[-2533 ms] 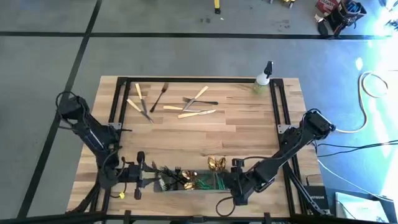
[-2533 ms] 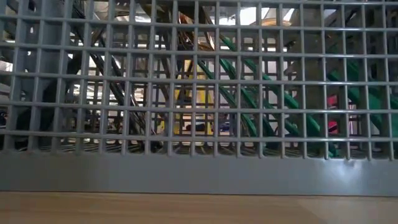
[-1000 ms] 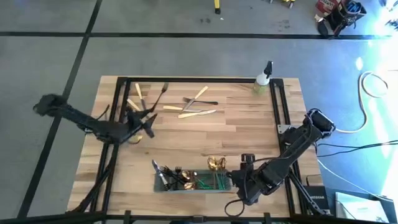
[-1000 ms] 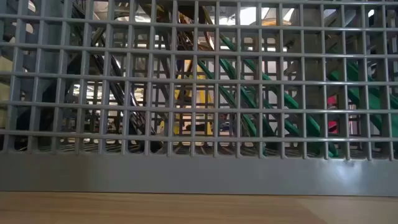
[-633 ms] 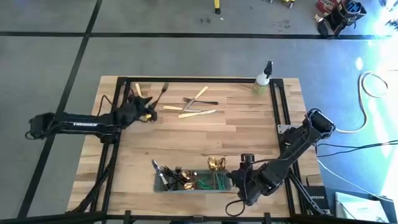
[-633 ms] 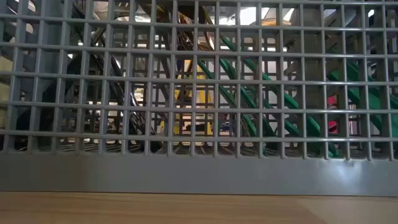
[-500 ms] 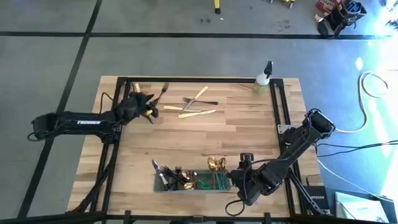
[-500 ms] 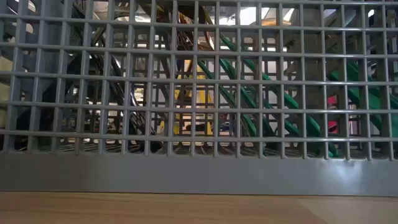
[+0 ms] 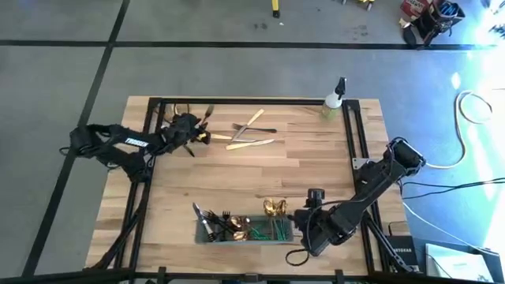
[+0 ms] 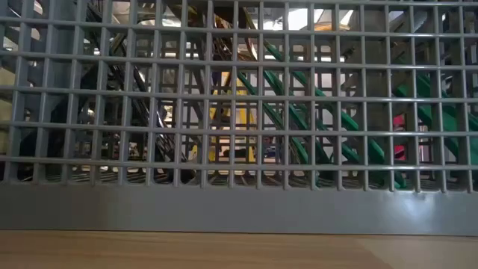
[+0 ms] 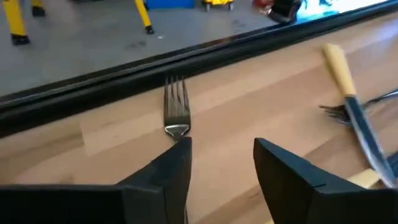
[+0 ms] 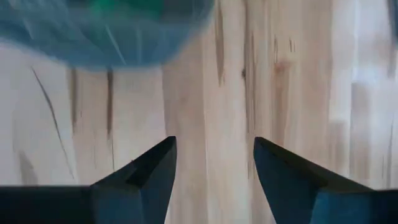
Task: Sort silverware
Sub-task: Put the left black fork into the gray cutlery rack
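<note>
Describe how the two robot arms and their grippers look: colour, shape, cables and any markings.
Both arms are black, built of slim jointed segments. The left arm carries white lettering along one link, too small to read. The left gripper and the right gripper each have two dark, wedge-shaped fingers that narrow toward the tips. Thin dark cables loop near each arm's base.

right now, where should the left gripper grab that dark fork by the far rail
Grip the fork on its slim handle, just behind the tines. It lies flat on the table with tines toward the far rail, so come straight down with the open left gripper, one finger each side of the handle.
</note>
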{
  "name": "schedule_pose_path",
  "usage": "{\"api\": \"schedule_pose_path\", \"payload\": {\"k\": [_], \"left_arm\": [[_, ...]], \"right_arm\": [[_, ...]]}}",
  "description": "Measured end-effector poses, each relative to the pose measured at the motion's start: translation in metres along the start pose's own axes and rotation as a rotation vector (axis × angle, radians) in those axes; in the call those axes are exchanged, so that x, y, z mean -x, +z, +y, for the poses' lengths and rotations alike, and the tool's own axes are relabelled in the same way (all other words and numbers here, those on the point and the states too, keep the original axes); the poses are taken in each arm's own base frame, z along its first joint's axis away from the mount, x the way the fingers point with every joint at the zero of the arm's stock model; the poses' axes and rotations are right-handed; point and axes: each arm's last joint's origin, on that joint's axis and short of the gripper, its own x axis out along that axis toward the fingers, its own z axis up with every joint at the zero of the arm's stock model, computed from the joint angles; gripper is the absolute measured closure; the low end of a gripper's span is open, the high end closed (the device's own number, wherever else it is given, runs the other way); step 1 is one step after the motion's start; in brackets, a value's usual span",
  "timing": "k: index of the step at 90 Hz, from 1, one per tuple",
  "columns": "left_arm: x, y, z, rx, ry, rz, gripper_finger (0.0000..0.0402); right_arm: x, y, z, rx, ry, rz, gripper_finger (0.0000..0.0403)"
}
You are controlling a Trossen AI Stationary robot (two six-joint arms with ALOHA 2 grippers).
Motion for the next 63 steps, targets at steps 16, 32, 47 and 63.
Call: {"api": "schedule_pose_path", "payload": {"k": [16, 32, 47, 63], "left_arm": [[-0.015, 0.0, -0.005, 0.005, 0.049, 0.026, 0.0245], [-0.033, -0.001, -0.002, 0.007, 0.087, 0.064, 0.0245], [-0.043, -0.011, 0.008, 0.033, 0.085, 0.133, 0.0245], [-0.048, -0.015, 0.007, 0.02, 0.053, 0.138, 0.0245]], "right_arm": [[0.002, -0.005, 0.001, -0.022, -0.03, -0.005, 0.0205], [0.002, -0.005, 0.002, -0.024, -0.037, -0.013, 0.0205], [0.002, -0.005, 0.001, -0.016, -0.057, -0.026, 0.0205], [0.003, -0.005, 0.001, -0.033, -0.062, -0.033, 0.0205]]}}
